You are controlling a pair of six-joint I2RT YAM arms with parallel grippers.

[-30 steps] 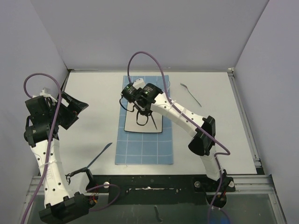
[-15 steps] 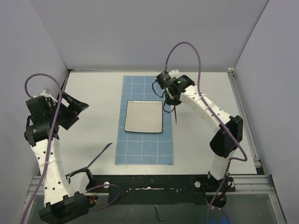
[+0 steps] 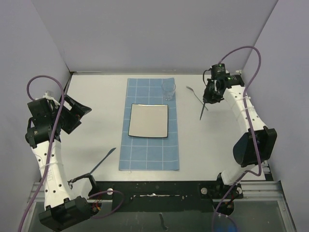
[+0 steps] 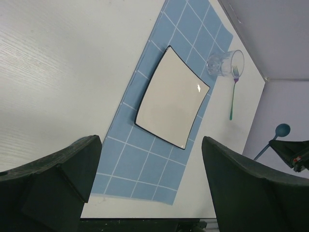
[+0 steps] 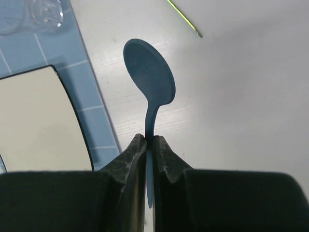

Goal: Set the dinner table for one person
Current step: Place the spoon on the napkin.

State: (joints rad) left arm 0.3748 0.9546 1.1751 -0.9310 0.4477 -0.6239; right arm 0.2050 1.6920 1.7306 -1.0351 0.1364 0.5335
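The right gripper [image 5: 150, 140] is clamped tight on the thin handle of a blue spoon [image 5: 149, 77], its two fingers pressed together with the handle between them. From above, this gripper [image 3: 208, 94] is at the far right of the dinner table [image 3: 96, 106], with the spoon [image 3: 202, 112] slanting down and toward the near side. The spoon's bowl is over bare white tabletop, to the right of the mat. It does not touch the surface.

A fork [image 3: 195, 95] lies flat on the tabletop just beside the held spoon, crossing it in the overhead view. The left wrist view shows the fork [image 4: 232, 94] has a green handle and purple tines.

The dinner table is a large white surface that fills the workspace. A blue mat with a white grid [image 3: 145, 157] lies lengthwise down its middle. A square, dark-rimmed plate [image 3: 148, 120] sits on the mat. A clear glass [image 3: 168, 89] stands on the mat's far right corner, apart from the plate.

A knife [image 3: 105, 160] lies slanted on the tabletop left of the mat, near the front edge.

The left gripper [image 3: 77, 112] hangs at the left side of the table, its fingers [image 4: 63, 179] spread wide with nothing between them.
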